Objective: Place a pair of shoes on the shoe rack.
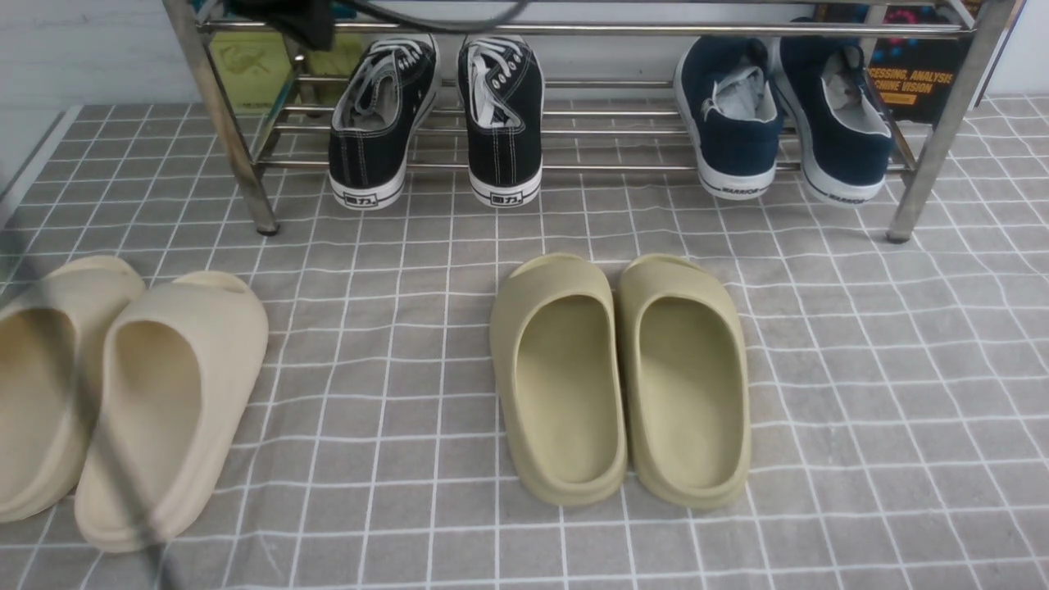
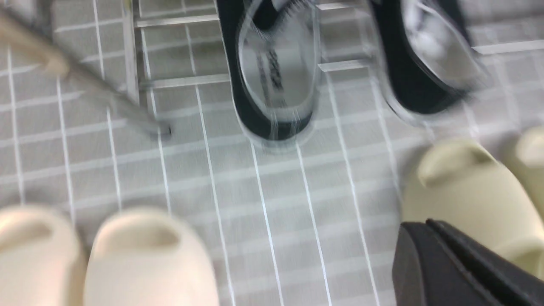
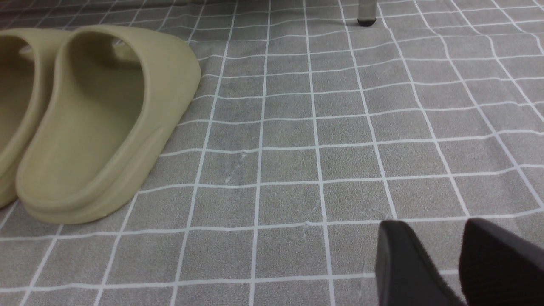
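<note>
The pair of shoes, two black canvas sneakers (image 1: 381, 123) (image 1: 501, 115) with white laces, stands on the shoe rack (image 1: 623, 167), heels toward me, on its left half. In the blurred left wrist view the sneakers (image 2: 276, 72) (image 2: 425, 55) rest on the rack's rods (image 2: 187, 80). My left gripper (image 2: 427, 224) is shut with nothing in it, high up near the rack by the black sneakers. My right gripper (image 3: 429, 238) is open and empty over bare cloth. Neither gripper shows clearly in the front view.
Navy sneakers (image 1: 729, 115) (image 1: 836, 115) sit on the rack's right half. Olive slides (image 1: 619, 377) lie mid-floor, cream slides (image 1: 123, 385) at the left. A rack leg (image 3: 366, 12) stands ahead of the right gripper. Grey checked cloth (image 1: 860, 369) covers the floor.
</note>
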You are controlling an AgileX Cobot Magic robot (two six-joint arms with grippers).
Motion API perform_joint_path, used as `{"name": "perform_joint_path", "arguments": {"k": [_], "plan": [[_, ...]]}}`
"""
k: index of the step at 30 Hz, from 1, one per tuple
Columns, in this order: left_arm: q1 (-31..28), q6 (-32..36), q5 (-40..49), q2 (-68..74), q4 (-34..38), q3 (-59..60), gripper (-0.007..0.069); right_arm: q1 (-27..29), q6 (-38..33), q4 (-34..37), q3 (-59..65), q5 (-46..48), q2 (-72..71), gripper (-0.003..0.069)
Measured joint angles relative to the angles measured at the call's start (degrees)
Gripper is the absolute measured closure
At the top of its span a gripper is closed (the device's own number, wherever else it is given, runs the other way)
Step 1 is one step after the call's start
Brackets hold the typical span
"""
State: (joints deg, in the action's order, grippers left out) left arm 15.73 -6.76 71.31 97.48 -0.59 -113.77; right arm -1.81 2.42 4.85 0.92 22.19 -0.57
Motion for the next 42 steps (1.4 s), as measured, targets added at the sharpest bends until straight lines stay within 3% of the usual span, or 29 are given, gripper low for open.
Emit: {"name": "perform_joint_path", "arguments": {"k": [3, 11, 12, 13, 15, 17, 24, 30, 38, 42], "plan": [[0.00, -0.62, -5.62, -12.21, 0.59, 12.93, 0.0638, 0.00, 0.00, 0.00, 0.00, 0.00, 0.00, 0.0419], [0.00, -2.25, -40.51, -50.82, 0.22, 56.39, 0.0638, 0.00, 0.00, 0.00, 0.00, 0.00, 0.00, 0.0419], [0.00, -2.25, -40.51, -51.81, 0.22, 57.46, 0.0638, 0.00, 0.00, 0.00, 0.00, 0.00, 0.00, 0.0419], [0.00, -2.25, -46.80, -60.66, 0.16, 67.02, 0.0638, 0.00, 0.00, 0.00, 0.00, 0.00, 0.00, 0.0419], [0.00, -2.25, -50.80, -65.45, 0.16, 72.12, 0.0638, 0.00, 0.00, 0.00, 0.00, 0.00, 0.00, 0.0419], [0.00, -3.54, -57.23, -77.70, 0.16, 85.23, 0.0638, 0.00, 0.00, 0.00, 0.00, 0.00, 0.00, 0.0419], [0.00, -6.50, -62.56, -97.54, -0.85, 107.82, 0.0638, 0.00, 0.00, 0.00, 0.00, 0.05, -0.05, 0.0419], [0.00, -6.70, -70.58, -97.98, 1.24, 112.09, 0.0638, -0.05, 0.00, 0.05, 0.00, 0.06, -0.11, 0.0419], [0.00, -6.77, -64.51, -97.84, 1.59, 112.92, 0.0638, -0.17, 0.00, 0.01, 0.00, 0.06, -0.11, 0.0419], [-4.70, -8.33, -61.65, -98.07, 1.52, 115.34, 0.0638, -0.21, 0.00, 0.01, 0.00, 0.06, -0.11, 0.0419]]}}
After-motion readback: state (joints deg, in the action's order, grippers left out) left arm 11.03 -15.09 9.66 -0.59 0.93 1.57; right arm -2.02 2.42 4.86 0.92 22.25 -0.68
